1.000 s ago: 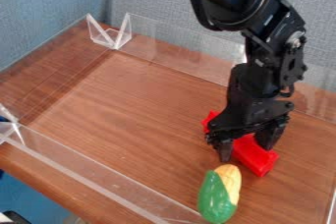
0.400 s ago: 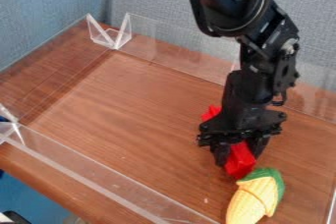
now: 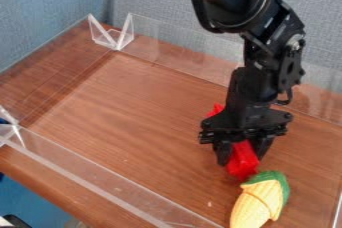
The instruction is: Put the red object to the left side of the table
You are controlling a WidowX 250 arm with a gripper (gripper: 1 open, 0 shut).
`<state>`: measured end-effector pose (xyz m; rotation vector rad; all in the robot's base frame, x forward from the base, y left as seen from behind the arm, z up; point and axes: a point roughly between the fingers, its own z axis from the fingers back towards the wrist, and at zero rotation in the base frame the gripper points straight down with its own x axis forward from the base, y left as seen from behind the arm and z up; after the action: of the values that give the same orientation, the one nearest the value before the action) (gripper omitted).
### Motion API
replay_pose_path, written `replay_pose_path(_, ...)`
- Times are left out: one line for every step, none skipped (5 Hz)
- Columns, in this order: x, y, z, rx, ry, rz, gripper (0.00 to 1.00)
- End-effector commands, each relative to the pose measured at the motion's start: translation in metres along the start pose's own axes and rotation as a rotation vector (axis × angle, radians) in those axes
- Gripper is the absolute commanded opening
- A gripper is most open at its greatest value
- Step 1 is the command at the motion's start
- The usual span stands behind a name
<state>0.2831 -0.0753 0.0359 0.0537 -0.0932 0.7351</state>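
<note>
Camera view: the arm's gripper [image 3: 242, 148] points down at the right end of the counter [image 3: 120, 102], jaws pinching the red bar [image 3: 239, 157], which rests low on the wood there, partly hidden by the fingers. The toy corn [image 3: 259, 199] lies just beside it, toward the front wall. The risk I judge: the grip looks off-centre on a long bar, so it could swivel or slip in transit, or clip the corn.

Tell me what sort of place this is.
Probably a robot lab test bench: a wood-grain table fenced by clear acrylic walls, a grey partition behind, and toy props, a red object and toy corn.
</note>
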Motion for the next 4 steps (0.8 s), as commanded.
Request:
replay_pose_path(0.008,-0.006,0.027,-0.070,-0.048,-0.018,0.00)
replay_pose_path(0.009,-0.005,0.030,-0.070,-0.052,-0.043,0.00)
replay_pose_path(0.010,-0.003,0.035,-0.071,-0.058,-0.065,0.00)
replay_pose_path(0.011,-0.001,0.041,-0.073,-0.063,-0.084,0.00)
